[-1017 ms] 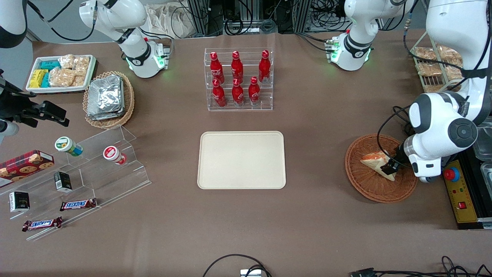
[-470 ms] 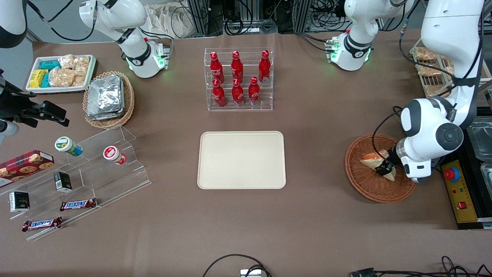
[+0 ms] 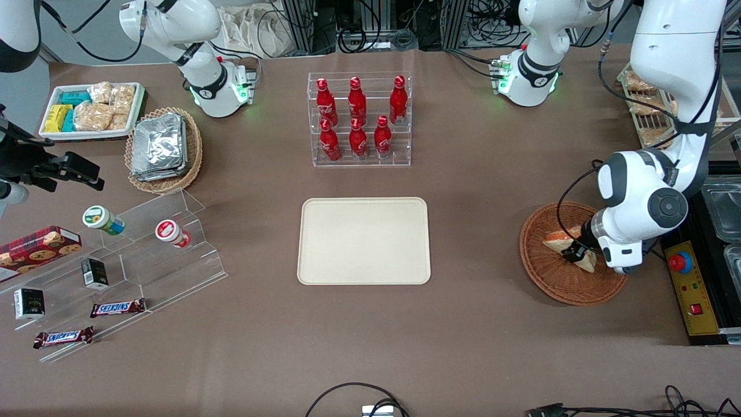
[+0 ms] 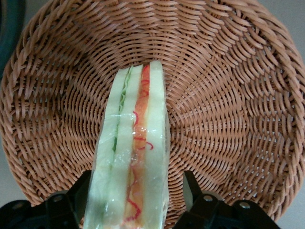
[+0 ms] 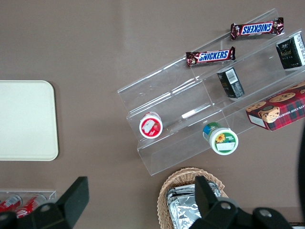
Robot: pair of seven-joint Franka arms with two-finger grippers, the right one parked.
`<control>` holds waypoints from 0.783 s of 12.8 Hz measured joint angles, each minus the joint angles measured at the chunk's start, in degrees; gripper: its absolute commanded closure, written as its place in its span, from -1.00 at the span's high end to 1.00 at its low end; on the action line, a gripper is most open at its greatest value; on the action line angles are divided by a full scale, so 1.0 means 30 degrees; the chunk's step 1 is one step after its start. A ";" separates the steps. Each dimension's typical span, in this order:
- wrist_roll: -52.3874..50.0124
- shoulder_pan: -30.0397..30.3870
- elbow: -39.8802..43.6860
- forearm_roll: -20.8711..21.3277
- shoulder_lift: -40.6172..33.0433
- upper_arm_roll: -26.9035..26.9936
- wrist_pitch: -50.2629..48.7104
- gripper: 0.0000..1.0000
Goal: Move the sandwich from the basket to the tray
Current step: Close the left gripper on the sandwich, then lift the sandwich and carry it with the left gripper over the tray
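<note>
The sandwich (image 3: 557, 238), a wrapped pale wedge with red, orange and green layers, lies in the reddish-brown wicker basket (image 3: 556, 285) at the working arm's end of the table. My gripper (image 3: 575, 252) is down in the basket, open, with one finger on each side of the sandwich (image 4: 131, 157). In the left wrist view the gripper (image 4: 137, 180) straddles the wedge's wide end; one finger sits close against the wrap and a gap shows at the other. Basket weave (image 4: 228, 95) fills the rest of that view. The cream tray (image 3: 365, 240) lies bare at the table's middle.
A clear rack of red bottles (image 3: 359, 119) stands farther from the camera than the tray. A yellow box with a red stop button (image 3: 689, 289) sits beside the basket. A stepped acrylic stand with snacks (image 3: 116, 260) and a tan basket of foil packets (image 3: 164, 147) lie toward the parked arm's end.
My gripper and wrist have shifted a little toward the tray along the sandwich, coming down into the basket. The sandwich has hardly moved.
</note>
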 measured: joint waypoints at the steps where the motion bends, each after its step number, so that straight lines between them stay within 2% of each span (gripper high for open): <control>1: -0.0016 -0.0003 0.0000 0.0000 0.0045 -0.0005 0.0009 -0.71; 2: -0.0015 -0.0013 0.0000 0.0001 0.0053 -0.0009 0.0009 -1.00; 5: 0.0405 -0.0075 0.0120 0.0090 -0.0063 -0.0071 -0.0004 -1.00; 7: 0.2768 -0.0101 0.0468 0.0105 -0.0611 -0.0151 -0.0480 -1.00; 10: 0.7318 -0.0103 0.2095 0.0098 -0.2136 -0.0176 -0.3947 -1.00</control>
